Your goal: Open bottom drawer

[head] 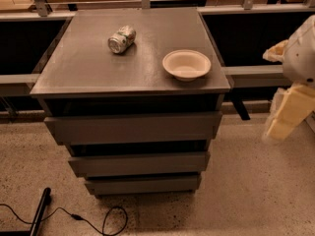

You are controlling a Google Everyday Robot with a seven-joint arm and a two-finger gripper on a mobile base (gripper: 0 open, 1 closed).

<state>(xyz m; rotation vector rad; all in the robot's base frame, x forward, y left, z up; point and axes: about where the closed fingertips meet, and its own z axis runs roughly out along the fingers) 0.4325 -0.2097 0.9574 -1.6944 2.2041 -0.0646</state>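
The bottom drawer is the lowest and shortest of three dark grey flat fronts on the cabinet, just above the floor, and its front sits closed. Above it are the middle front and the top front. My gripper shows as a cream-coloured part at the right edge of the view, beside the cabinet and level with the top front. It is well apart from the bottom drawer and touches nothing.
On the cabinet top lie a crushed can and a white bowl. A black cable and a black bar lie on the speckled floor at the lower left. Rails and dark panels run behind the cabinet.
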